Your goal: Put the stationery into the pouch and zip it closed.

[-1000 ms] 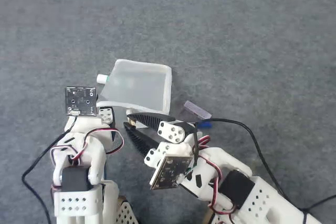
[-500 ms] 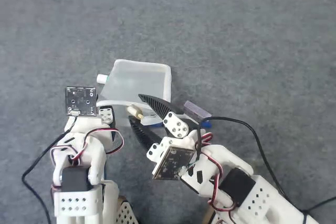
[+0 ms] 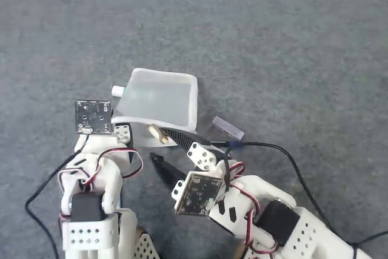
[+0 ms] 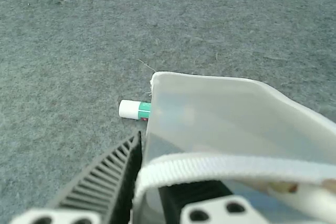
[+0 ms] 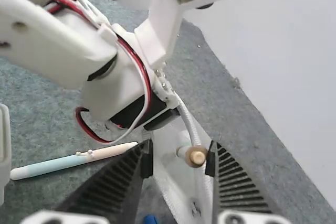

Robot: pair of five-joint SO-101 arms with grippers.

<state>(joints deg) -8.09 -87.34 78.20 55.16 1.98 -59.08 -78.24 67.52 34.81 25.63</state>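
Observation:
The translucent white pouch [image 3: 162, 98] [image 4: 226, 124] lies mid-table, its mouth towards the arms. My left gripper [image 3: 124, 129] [image 4: 149, 174] is shut on the pouch's rim band [image 4: 236, 165]. A white stick with a beige tip [image 3: 159, 133] [image 5: 197, 156] pokes out at the mouth. My right gripper [image 3: 156, 144] [image 5: 179, 150] is open, one finger on each side of that tip. A light-blue pen [image 5: 73, 160] lies on the mat under the left arm. A white-capped glue stick [image 3: 118, 91] [image 4: 134, 109] sticks out at the pouch's left side. A purple eraser [image 3: 228, 128] sits to the pouch's right.
A small blue item [image 3: 235, 144] [image 5: 149, 219] lies by the right arm's black cable [image 3: 285, 156]. Grey mat [image 3: 291, 59] stretches open to the back and right. The left arm's body [image 5: 79, 40] is close beside the right gripper.
The right gripper's fingers spread wider and its wrist turned towards the pouch mouth. The beige tip shifted slightly. The left arm and the pouch stayed put.

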